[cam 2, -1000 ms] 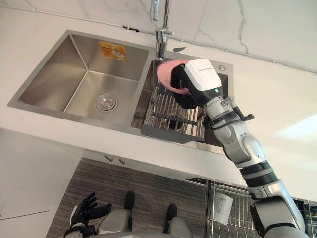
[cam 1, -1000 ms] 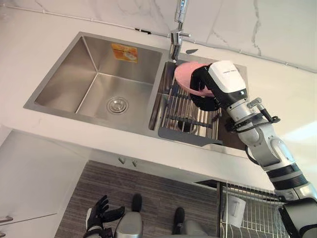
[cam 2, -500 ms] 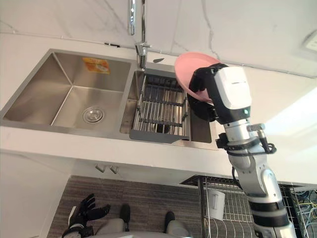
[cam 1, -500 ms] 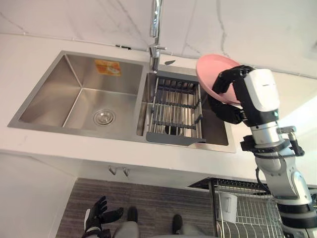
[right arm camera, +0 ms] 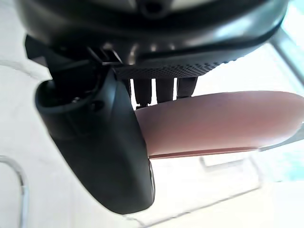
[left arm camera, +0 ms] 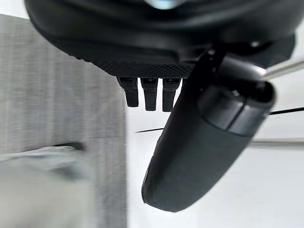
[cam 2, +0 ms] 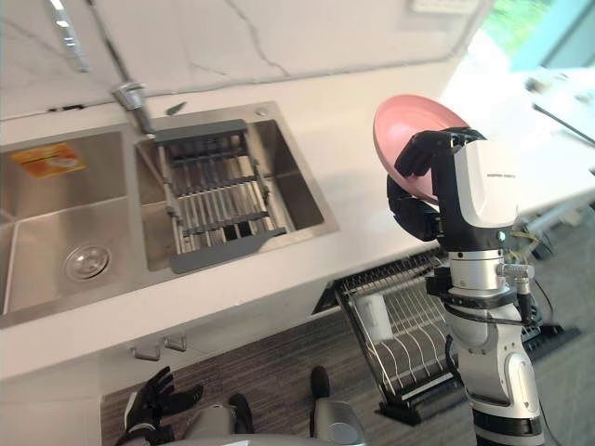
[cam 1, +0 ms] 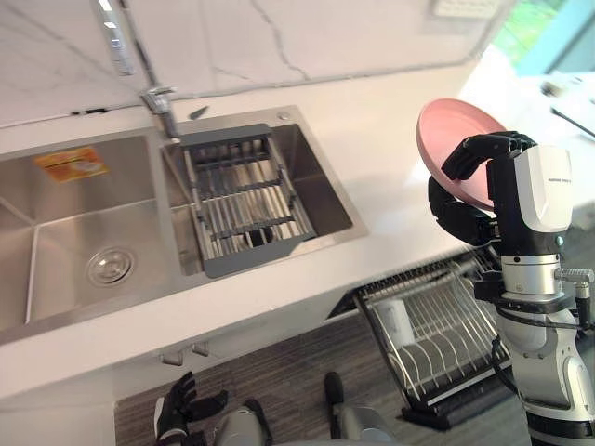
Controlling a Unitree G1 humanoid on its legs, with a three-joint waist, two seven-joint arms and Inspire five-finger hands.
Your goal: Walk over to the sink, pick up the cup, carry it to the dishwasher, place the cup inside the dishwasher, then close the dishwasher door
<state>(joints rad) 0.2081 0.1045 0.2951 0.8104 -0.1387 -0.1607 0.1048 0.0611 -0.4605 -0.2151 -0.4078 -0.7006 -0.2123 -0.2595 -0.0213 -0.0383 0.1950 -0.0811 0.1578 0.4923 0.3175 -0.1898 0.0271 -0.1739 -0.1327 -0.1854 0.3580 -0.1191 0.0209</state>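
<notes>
Right hand [cam 1: 460, 212] pinches a pink plate [cam 1: 446, 130] between fingers and thumb, raised above the right part of the worktop [cam 1: 390, 139] and well apart from the sink [cam 1: 56, 242]. It stands nearly on edge, long axis upright, underside toward the sink. A dishwasher rack [cam 1: 437, 344] juts out below the worktop's front edge. A drainer [cam 1: 246, 200] sits in the right basin. Left hand [cam 1: 181, 413] hangs low, fingers relaxed.

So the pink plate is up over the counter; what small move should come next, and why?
Probably lower the right hand toward the dishwasher rack: its fingers are curled round the pink plate, held above the counter, and the rack stands pulled out below it with free slots.
</notes>
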